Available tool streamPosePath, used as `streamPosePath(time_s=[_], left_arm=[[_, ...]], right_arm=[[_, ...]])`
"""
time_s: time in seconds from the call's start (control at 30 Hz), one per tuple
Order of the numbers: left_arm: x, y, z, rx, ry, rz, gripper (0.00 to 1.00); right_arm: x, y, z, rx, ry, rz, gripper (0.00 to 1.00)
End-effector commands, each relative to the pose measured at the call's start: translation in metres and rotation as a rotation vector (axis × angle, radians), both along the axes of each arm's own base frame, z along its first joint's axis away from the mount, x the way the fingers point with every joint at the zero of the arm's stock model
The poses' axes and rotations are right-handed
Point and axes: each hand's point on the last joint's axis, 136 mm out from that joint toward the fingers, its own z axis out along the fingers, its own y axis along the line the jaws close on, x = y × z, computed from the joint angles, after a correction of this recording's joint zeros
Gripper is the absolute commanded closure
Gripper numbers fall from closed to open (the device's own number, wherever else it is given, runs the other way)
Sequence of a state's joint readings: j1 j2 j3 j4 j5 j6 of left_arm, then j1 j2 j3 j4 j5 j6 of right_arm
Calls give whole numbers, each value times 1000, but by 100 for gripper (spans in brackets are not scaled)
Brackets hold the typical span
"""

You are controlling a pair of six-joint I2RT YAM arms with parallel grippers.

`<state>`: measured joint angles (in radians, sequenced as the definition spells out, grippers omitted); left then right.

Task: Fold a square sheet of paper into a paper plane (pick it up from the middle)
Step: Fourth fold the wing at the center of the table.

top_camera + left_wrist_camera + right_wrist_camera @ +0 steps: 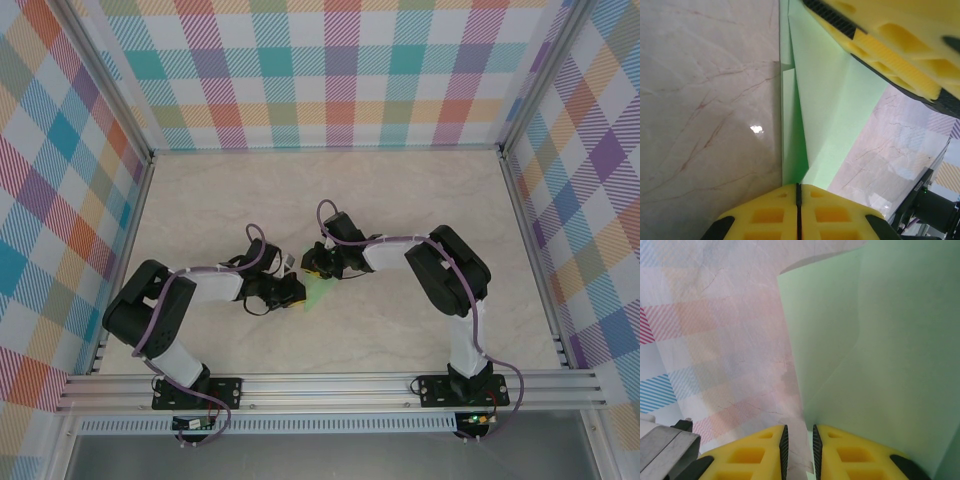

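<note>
Pinching the paper, left fingers are together; its crease runs toward twelve o'clock; right fingers nearly closed, grip unclear.

From above, your left tool and right tool cover most of the paper; the green sliver left is too small to read its folds. On the left wrist camera its top runs off the frame. On the right wrist camera it is blurred, cut by the right edge, and you can't tell whether that tool pinches it.
</note>
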<state>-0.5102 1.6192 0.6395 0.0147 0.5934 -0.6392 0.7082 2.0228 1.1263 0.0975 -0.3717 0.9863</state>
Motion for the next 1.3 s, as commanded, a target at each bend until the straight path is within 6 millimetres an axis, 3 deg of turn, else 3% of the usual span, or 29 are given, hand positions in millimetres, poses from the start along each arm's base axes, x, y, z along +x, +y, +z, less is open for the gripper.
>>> streamPosePath(time_s=[0.0,0.3,0.57,0.77,1.27], left_arm=[[-18,2,-13,16,65,-20,93],[-39,15,-21,74,123,-52,89],[-27,5,-6,24,70,-52,79],[-25,6,-7,46,71,-58,83],[-51,11,-24,97,163,-152,94]], right_arm=[[-29,-33,-52,-158,135,-17,76],[-34,-39,-57,-180,141,-14,76],[-37,-42,-61,-183,148,-17,76],[-38,-42,-60,-185,148,-14,76],[-42,-45,-66,-200,161,-20,76]])
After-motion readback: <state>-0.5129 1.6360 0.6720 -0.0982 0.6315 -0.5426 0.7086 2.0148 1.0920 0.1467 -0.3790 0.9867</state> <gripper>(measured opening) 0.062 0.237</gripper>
